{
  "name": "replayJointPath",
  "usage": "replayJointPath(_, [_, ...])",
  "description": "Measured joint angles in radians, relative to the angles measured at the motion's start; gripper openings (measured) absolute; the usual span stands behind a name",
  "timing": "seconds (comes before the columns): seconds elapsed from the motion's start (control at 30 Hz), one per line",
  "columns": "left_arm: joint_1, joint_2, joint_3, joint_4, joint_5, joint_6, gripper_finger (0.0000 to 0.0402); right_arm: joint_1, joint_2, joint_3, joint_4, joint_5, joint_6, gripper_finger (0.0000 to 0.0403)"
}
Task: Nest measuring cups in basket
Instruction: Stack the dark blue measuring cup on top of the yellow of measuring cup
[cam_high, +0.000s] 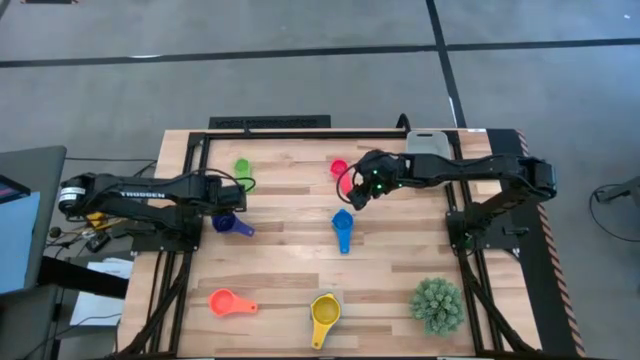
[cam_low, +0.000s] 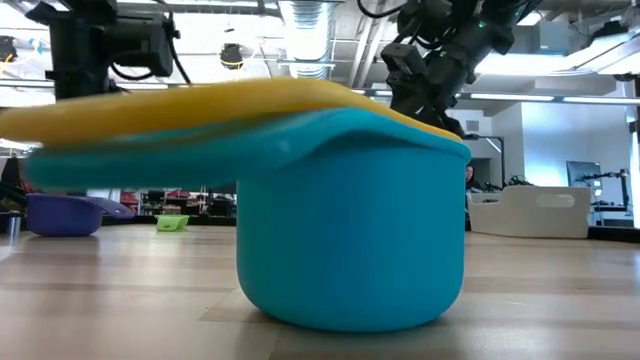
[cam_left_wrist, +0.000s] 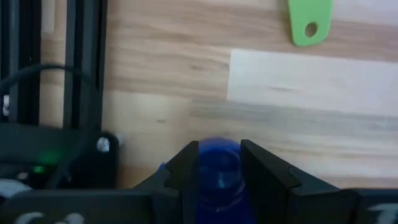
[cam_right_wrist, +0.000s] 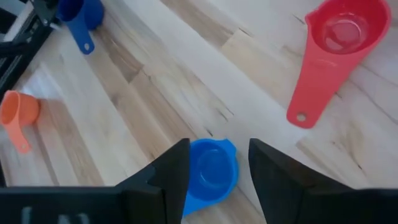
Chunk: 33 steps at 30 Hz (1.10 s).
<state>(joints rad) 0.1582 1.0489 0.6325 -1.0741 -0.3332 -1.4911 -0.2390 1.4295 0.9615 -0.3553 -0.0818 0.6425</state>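
Note:
Both grippers hang open above the table. My left gripper (cam_high: 228, 193) (cam_left_wrist: 219, 163) hovers over the navy cup (cam_high: 230, 224) (cam_left_wrist: 219, 171), which sits on its base on the wood (cam_low: 62, 213). The green cup (cam_high: 242, 167) lies beyond it. My right gripper (cam_high: 352, 189) (cam_right_wrist: 217, 163) is above the blue cup (cam_high: 343, 228) (cam_right_wrist: 210, 169), with the pink-red cup (cam_high: 340, 168) (cam_right_wrist: 339, 43) close by. The orange cup (cam_high: 230, 302) lies near the front. The yellow cup (cam_high: 324, 318) (cam_low: 200, 105) rests on the light blue cup (cam_low: 350, 230). The pale grey basket (cam_high: 428, 143) (cam_low: 530, 210) stands at the far edge.
A spiky green plant (cam_high: 437, 305) sits at the near right corner. Dark metal frame rails (cam_high: 190, 150) run along the table's far and side edges. Bare wood lies between the blue cup and the basket.

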Motion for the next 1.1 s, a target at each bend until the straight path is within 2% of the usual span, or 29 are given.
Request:
replayJointPath(0.23, [0.025, 0.000, -0.046, 0.053, 0.035, 0.225, 0.0104, 0.001, -0.003, 0.000, 0.007, -0.001, 0.001, 0.0204])
replayJointPath(0.43, [0.027, 0.000, -0.046, 0.051, 0.023, 0.404, 0.0104, 0.010, -0.003, 0.000, 0.006, -0.005, 0.004, 0.0204])
replayJointPath(0.7, [0.026, 0.000, -0.030, 0.044, 0.117, 0.490, 0.0104, 0.011, -0.003, 0.000, 0.006, -0.005, 0.010, 0.0200])
replayJointPath(0.87, [0.026, 0.000, 0.016, 0.049, 0.136, 0.553, 0.0104, 0.029, -0.003, 0.000, 0.005, -0.005, 0.023, 0.0206])
replayJointPath(0.97, [0.022, 0.000, 0.053, 0.060, 0.141, 0.662, 0.0103, 0.045, -0.003, 0.000, 0.003, -0.007, 0.034, 0.0208])
replayJointPath(1.1, [-0.005, 0.000, 0.104, 0.113, 0.190, 0.929, 0.0089, 0.064, -0.003, 0.000, -0.003, -0.032, 0.039, 0.0206])
